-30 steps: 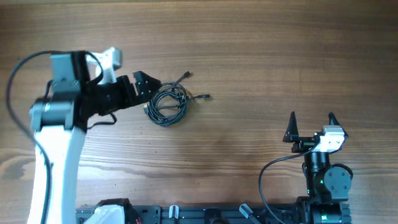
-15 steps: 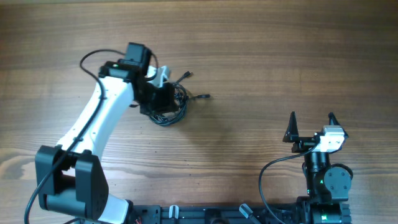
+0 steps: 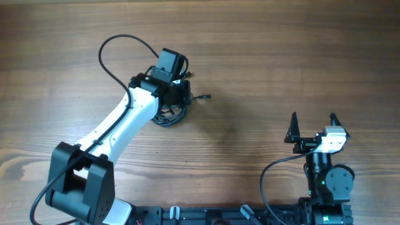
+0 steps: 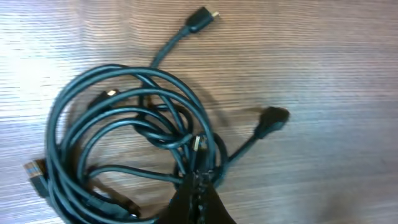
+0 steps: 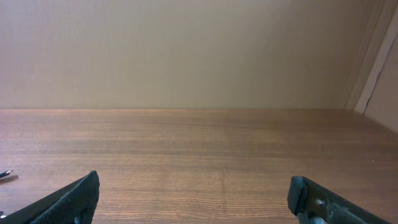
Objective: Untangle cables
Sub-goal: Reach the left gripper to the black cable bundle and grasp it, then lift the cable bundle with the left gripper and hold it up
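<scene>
Black cables (image 4: pixel 163 132) coiled in a tangle, flat on wooden desk (image 3: pixel 262 50). At coil's edge, left end effector (image 4: pixel 198 183) closed, empty above strands just beside a silvery plug (image 4: pixel 199 144). Well apart from coil, off to its right, right end effector (image 3: pixel 313 120) spread wide, holding nothing.

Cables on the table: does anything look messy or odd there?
Yes: the cables lie in one tangled coil, strands crossing each other, plug ends poking out. The left gripper is shut and empty above its edge. Nothing looks damaged.
</scene>
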{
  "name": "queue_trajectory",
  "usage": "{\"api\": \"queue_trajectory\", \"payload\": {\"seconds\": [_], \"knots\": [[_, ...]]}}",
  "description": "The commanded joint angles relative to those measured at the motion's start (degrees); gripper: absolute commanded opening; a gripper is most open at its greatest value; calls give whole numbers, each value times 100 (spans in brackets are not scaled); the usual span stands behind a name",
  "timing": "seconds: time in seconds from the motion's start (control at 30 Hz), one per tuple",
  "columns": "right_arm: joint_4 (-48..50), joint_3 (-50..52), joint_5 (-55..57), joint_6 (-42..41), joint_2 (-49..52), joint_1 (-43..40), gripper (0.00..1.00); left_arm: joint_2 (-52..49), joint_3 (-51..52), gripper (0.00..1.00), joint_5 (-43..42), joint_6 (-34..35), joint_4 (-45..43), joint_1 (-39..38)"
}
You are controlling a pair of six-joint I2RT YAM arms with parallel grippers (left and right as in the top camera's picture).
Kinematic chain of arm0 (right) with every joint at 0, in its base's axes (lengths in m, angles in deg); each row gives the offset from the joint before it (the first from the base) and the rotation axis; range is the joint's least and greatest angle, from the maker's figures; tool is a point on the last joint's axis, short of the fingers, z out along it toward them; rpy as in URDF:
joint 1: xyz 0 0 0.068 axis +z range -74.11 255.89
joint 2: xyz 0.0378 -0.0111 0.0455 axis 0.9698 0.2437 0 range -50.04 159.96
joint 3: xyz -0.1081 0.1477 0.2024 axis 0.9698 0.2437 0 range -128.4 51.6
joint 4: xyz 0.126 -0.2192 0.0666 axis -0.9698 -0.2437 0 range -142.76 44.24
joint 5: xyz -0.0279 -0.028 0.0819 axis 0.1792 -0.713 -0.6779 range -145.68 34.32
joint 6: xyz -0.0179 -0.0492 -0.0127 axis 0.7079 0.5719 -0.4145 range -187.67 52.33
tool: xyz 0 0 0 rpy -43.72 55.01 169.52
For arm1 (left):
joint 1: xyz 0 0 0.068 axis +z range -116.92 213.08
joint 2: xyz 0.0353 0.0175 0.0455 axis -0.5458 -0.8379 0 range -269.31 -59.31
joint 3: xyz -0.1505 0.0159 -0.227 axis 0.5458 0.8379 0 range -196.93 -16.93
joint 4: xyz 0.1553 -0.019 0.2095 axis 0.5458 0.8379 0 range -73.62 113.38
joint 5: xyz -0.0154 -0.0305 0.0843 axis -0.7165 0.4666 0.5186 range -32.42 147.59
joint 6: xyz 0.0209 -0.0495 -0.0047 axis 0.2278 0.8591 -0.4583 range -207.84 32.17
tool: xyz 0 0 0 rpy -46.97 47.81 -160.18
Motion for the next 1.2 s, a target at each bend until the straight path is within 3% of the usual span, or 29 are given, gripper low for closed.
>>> {"api": "queue_trajectory", "payload": {"seconds": [0.0,0.23,0.4,0.53,0.63,0.9,1.0,1.1,1.17], "knots": [[20,4,92,48,-39,-17,100,-76,243,4,308,-81,-17,28],[22,4,92,48,-39,-20,100,-199,680,4,-103,-942,-400,17],[20,4,92,48,-39,-17,100,-699,680,6,-297,-981,-778,17],[20,4,92,48,-39,-17,100,-970,680,17,-295,-981,-997,17],[20,4,92,48,-39,-17,100,-975,678,33,-205,-984,-1003,20],[22,4,92,48,-39,-17,100,155,389,40,-122,-951,-592,20],[20,4,92,48,-39,-17,100,387,391,45,-122,-496,-588,20],[20,4,92,48,-39,-17,100,297,483,52,-122,433,-592,13],[22,4,92,48,-39,-17,100,199,531,38,-125,841,-595,13]]}}
